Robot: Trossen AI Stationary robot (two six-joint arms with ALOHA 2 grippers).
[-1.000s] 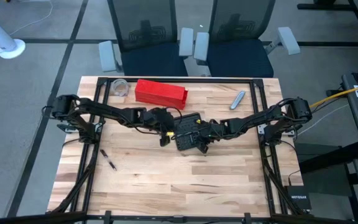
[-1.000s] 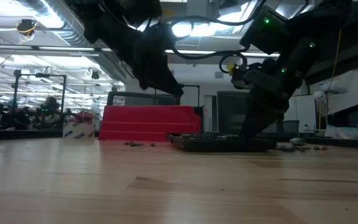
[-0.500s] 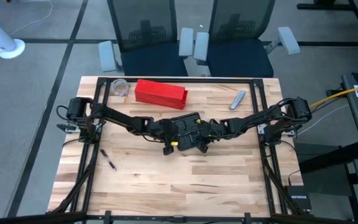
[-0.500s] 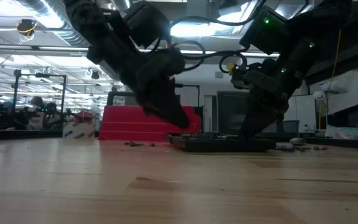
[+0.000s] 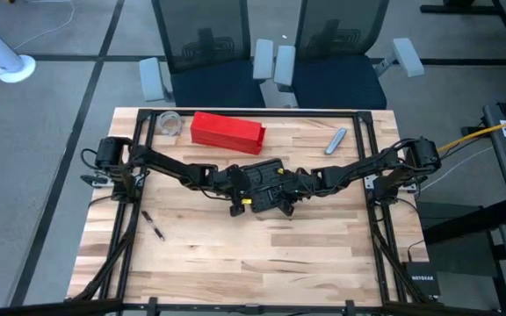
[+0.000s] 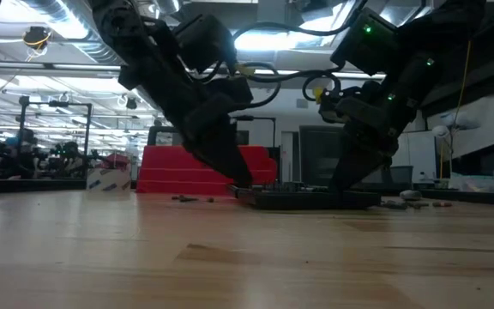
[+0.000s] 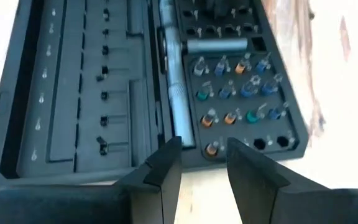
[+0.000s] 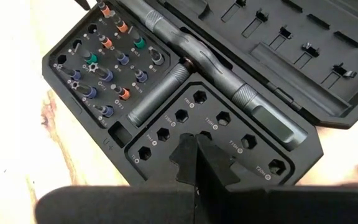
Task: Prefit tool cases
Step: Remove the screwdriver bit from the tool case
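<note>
Case [image 5: 266,185]: black, lying open and flat mid-worktop [image 5: 235,263], between the two tools, in front of the red box [image 5: 227,130]. Left tool [image 7: 202,163]: fingers parted narrowly, empty, tips at the case's near edge by the coloured bits [image 7: 235,87]. Right tool [image 8: 199,163]: fingers pressed together, over the socket holes. Case's long axis: cannot tell. Change: a second ago the left tool was shut and higher up; it has since moved down and parted.
</note>
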